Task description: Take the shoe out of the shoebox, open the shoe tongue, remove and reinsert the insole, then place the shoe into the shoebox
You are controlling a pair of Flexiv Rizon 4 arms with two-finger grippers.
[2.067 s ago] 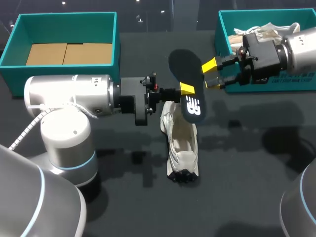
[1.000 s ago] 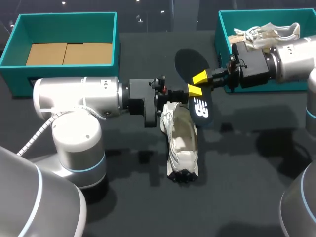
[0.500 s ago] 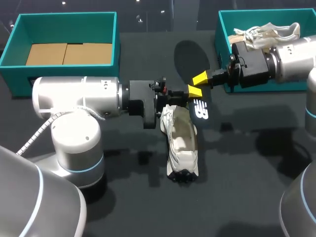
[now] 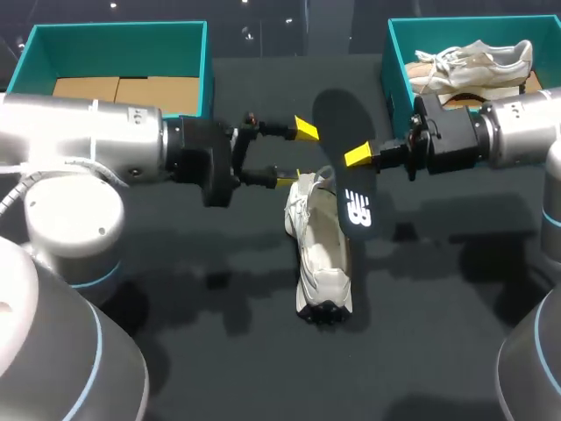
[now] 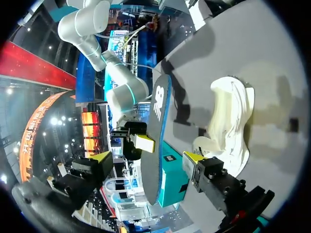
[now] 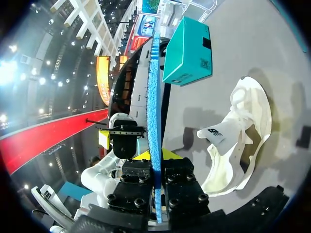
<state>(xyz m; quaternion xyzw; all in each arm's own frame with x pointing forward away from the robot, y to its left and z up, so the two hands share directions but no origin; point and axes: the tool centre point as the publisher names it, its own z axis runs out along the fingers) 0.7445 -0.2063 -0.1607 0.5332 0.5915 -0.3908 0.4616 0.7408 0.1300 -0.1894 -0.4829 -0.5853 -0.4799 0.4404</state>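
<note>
In the head view the insole (image 4: 353,197) covers one side of the shoe (image 4: 320,263), so its opening is seen only in part. The right arm (image 4: 517,127) hides the front wall of the right shoebox (image 4: 396,61) and the lower part of the second shoe (image 4: 473,57) inside it.

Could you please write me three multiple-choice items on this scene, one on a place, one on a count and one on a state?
1. Where is the white shoe nearest the arms?
A) in a shoebox
B) on the table
C) held in the air

2. How many shoes show?
A) two
B) one
C) three

3. The left end effector is:
A) shut on the shoe
B) out of view
C) open and empty

Answers:
1 B: it lies on the dark tabletop.
2 A: a second shoe lies in the right shoebox.
3 C: its fingers stand apart, while the right end effector grips the insole.
</note>
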